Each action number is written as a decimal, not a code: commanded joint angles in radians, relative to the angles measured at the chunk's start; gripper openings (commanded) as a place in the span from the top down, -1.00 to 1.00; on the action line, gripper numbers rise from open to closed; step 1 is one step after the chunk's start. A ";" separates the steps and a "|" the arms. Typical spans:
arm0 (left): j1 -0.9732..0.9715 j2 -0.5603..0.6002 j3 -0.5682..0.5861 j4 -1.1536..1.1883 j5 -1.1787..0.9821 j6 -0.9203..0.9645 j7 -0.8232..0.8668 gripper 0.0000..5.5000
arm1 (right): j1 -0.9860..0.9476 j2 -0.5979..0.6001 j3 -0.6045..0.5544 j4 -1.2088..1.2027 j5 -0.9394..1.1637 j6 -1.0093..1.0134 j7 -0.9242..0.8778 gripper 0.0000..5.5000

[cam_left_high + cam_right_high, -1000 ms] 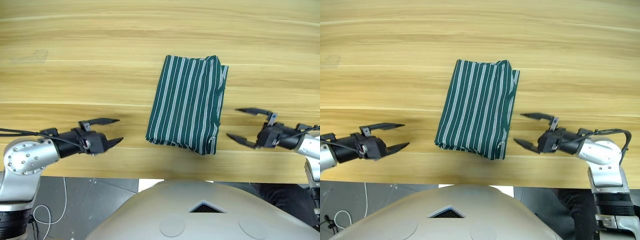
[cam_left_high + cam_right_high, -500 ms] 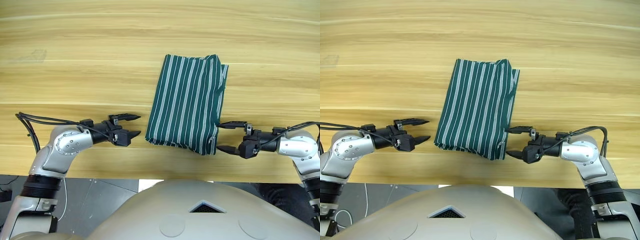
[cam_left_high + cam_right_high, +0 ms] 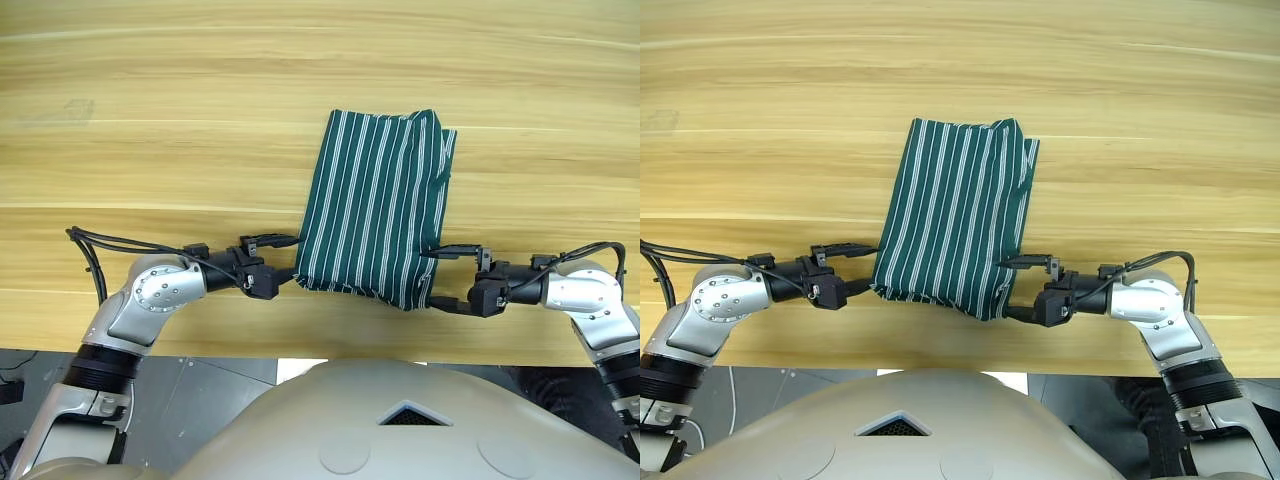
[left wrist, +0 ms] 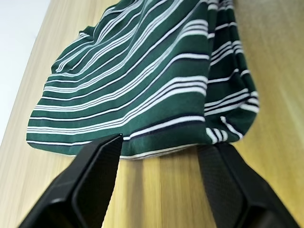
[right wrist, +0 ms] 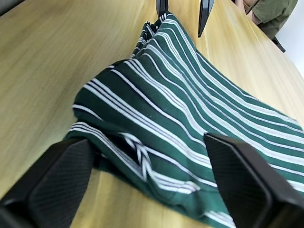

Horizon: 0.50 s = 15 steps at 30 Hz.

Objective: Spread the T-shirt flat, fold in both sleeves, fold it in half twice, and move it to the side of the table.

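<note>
Green cloth with white stripes, the T-shirt is seen folded into a compact oblong and laid flat on the wooden table, close to the near edge and slightly skewed. It is flanked by both arms, which are held low over the tabletop and pointed inward at its two near corners. The left gripper is set at the near left corner with its fingers spread apart, so that the folded edge is framed between them in the left wrist view. The right gripper is placed likewise at the near right corner, fingers wide apart on either side of the layered hem. No cloth is pinched by either one. Whether the fingertips actually touch the fabric cannot quite be told, though they appear to be right against it. Along the right side the layers are stacked a little unevenly.
</note>
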 commanded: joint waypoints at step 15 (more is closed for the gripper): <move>-0.025 0.008 -0.068 0.061 0.057 -0.003 0.013 0.58 | -0.007 0.008 0.026 -0.005 0.014 0.022 -0.017 0.21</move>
